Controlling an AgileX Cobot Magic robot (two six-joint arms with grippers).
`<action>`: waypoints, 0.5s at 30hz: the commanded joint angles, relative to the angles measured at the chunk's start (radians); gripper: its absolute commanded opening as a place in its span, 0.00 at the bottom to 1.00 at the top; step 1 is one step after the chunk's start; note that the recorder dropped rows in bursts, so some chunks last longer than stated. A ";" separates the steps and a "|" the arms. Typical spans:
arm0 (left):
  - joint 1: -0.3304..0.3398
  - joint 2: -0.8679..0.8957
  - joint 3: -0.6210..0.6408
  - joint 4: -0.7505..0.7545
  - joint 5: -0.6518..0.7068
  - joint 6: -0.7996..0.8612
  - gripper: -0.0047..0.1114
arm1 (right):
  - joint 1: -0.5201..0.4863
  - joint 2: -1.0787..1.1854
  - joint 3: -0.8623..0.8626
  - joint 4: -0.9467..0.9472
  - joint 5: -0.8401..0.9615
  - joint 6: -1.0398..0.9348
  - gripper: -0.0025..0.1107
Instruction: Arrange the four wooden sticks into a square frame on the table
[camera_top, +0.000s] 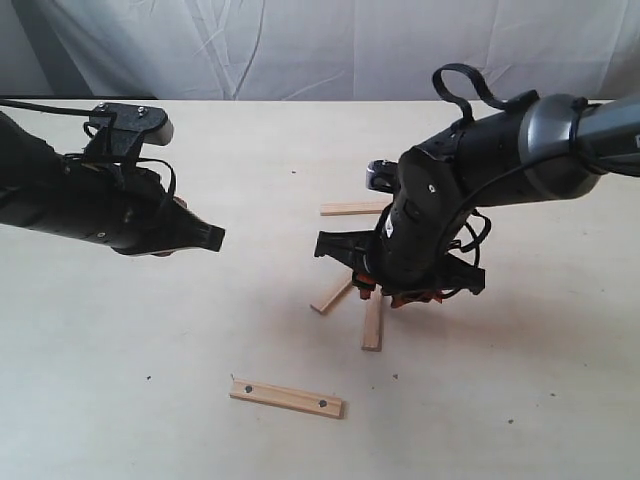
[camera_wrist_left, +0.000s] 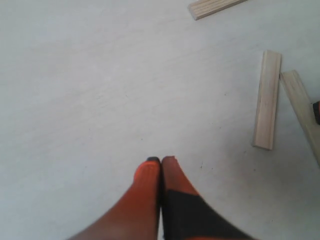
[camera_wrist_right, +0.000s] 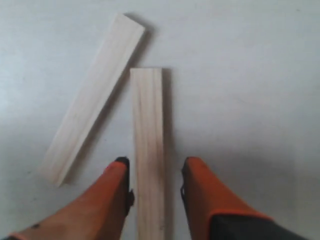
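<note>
Four wooden sticks lie apart on the cream table (camera_top: 200, 330), forming no square. A dotted stick (camera_top: 286, 398) lies alone near the front. A plain stick (camera_top: 355, 208) lies further back. Two more meet in a V under my right arm: a slanted stick (camera_top: 332, 296) (camera_wrist_right: 92, 97) and an upright stick (camera_top: 373, 322) (camera_wrist_right: 147, 150). My right gripper (camera_top: 385, 295) (camera_wrist_right: 152, 167) is open, its orange fingers either side of the upright stick with a gap on each side. My left gripper (camera_top: 212, 238) (camera_wrist_left: 161, 161) hovers at the left, shut and holding nothing.
A wrinkled grey-white cloth (camera_top: 320, 45) hangs behind the table's far edge. In the left wrist view, three sticks lie ahead of the shut fingers: stick (camera_wrist_left: 266, 100), stick (camera_wrist_left: 302, 107) and stick (camera_wrist_left: 215, 7). Bare tabletop lies between the two arms.
</note>
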 joint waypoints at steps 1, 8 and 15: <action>0.003 -0.001 0.005 -0.006 0.000 -0.006 0.04 | 0.015 0.000 0.004 0.006 -0.035 -0.026 0.47; 0.003 -0.001 0.005 -0.006 0.002 -0.006 0.04 | 0.015 0.067 0.004 -0.002 -0.003 -0.026 0.34; 0.003 -0.001 0.005 0.009 0.004 -0.006 0.04 | -0.050 -0.024 0.004 0.008 0.124 -0.158 0.02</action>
